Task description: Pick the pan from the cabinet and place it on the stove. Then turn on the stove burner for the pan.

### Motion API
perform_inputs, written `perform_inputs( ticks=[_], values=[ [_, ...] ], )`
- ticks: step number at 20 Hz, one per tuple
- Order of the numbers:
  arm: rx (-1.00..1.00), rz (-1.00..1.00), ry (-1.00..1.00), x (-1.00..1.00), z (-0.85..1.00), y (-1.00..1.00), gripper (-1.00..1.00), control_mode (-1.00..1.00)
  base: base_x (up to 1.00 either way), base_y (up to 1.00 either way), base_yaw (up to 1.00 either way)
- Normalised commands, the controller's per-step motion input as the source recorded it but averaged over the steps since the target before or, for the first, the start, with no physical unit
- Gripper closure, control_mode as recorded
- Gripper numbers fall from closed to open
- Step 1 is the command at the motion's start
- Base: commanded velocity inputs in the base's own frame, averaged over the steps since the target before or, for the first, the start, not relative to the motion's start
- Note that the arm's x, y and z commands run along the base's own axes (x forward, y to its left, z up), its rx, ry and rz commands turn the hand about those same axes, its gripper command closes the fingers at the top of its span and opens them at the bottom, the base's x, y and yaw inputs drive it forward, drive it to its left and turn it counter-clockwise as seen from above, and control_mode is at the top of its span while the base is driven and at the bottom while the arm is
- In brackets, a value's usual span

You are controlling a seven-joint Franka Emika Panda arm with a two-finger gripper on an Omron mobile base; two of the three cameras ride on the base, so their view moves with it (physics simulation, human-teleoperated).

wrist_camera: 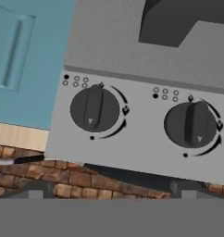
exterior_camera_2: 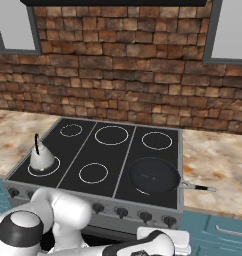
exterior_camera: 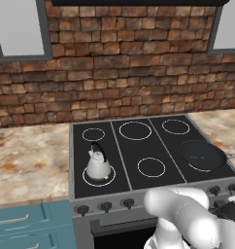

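Stove (exterior_camera: 120, 158) set in marbled bench (exterior_camera: 29, 155) below brick wall (exterior_camera: 124, 73); pan (exterior_camera: 203, 155) already seated on stove burner (exterior_camera_2: 154, 176), front-right ring of stove, handle pointing off stove's right edge; kettle (exterior_camera: 98, 165) on stove's front-left ring. Step in hand, by judgement: turning on burner at knob row on stove's front. Hand view inverted, facing stove's front panel: two knobs, left knob (wrist_camera: 94, 109) and right knob (wrist_camera: 191, 124), each with pointer near its off mark. Fingers (wrist_camera: 36, 190) spread fully wide, gripping nothing, short of panel, knobs between and beyond tips. For clean execution: confirm from dot diagrams which knob serves front-right ring, centre that knob between tips, advance straight, close firmly, then rotate without slipping
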Motion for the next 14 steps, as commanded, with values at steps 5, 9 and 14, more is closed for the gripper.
perform_inputs(
  ticks=[5,9,14],
  values=[
    [0.0,0.0,-0.01,0.04,-0.27,-0.11,-1.0,-1.0,0.0,0.0,0.0],
    [0.0,0.0,0.0,0.13,-0.04,0.0,-1.0,-1.0,0.0,0.0,0.0],
    [0.0,0.0,0.0,0.2,-0.08,0.0,-1.0,-1.0,0.0,0.0,0.0]
  ],
)
